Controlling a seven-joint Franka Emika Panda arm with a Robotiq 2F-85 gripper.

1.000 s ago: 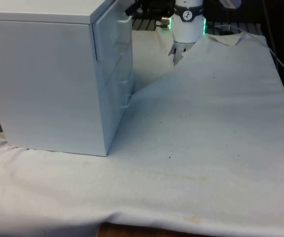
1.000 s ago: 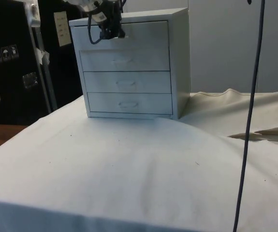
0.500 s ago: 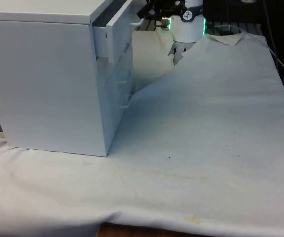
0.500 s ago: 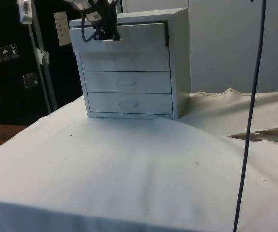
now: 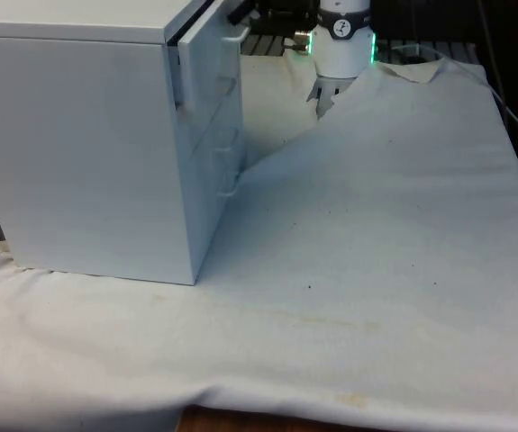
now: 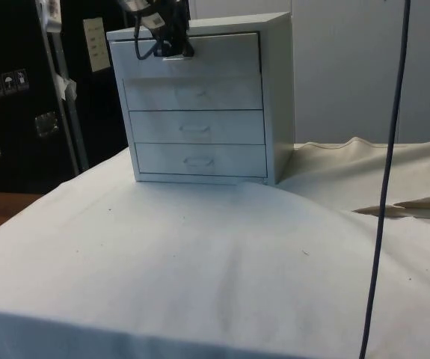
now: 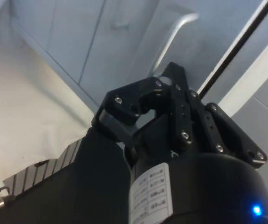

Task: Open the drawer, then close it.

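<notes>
In the front view, the white chest of drawers point(image 5: 87, 144) fills the upper left of the frame, its side turned to the camera. The top drawer point(image 5: 206, 45) stands only slightly proud of the carcass near the top centre, with the black tool point(image 5: 245, 13) pressed at its handle.

In the side view, the chest sits in the upper centre on the cloth-covered surface point(image 6: 200, 262). The top drawer point(image 6: 200, 48) is almost flush, a thin dark gap along its top edge, and the tool point(image 6: 171, 51) hangs at its handle in the upper left.

In the wrist view, the tool point(image 7: 168, 84) has its fingers drawn together around the drawer handle point(image 7: 171, 39), which runs up through the upper middle of the frame; it appears to be gripping that handle.

Half a second earlier the drawer stood clearly pulled out in both fixed views; now it is pushed nearly home, so the closing stroke looks close to done.

The likely risk is pushing on past the stop, which could shove the whole chest across the cloth and ruck it. Letting go early could leave the drawer ajar.
</notes>
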